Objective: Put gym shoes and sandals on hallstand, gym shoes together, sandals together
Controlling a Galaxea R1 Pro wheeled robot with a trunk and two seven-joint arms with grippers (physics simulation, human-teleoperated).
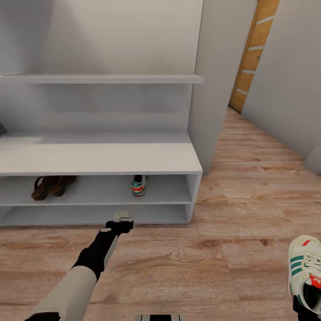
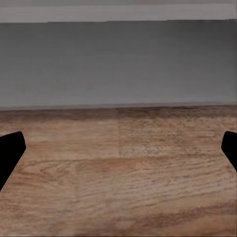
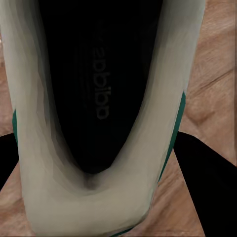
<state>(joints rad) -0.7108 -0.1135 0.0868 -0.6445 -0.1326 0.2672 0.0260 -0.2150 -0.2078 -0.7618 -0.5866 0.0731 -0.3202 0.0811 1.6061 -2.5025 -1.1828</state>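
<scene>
The hallstand [image 1: 98,158] is a light grey bench with two low slots. In its upper slot the two brown sandals [image 1: 52,186] lie side by side at the left, and one gym shoe [image 1: 139,184] sits heel-out toward the right. My left gripper [image 1: 122,217] hovers low over the corridor floor [image 1: 191,263] just in front of the lower slot, and it is open with nothing in it; the left wrist view has its fingertips [image 2: 10,154] spread wide over planks. The second gym shoe [image 1: 305,272] hangs at the lower right, with my right gripper [image 3: 106,197] shut on its heel end [image 3: 98,98].
A grey wall pillar [image 1: 218,80] stands at the rack's right end. Behind it the corridor runs back to a wooden door [image 1: 254,53]. A long shelf [image 1: 102,79] spans the back panel above the bench top. Open floor lies between both arms.
</scene>
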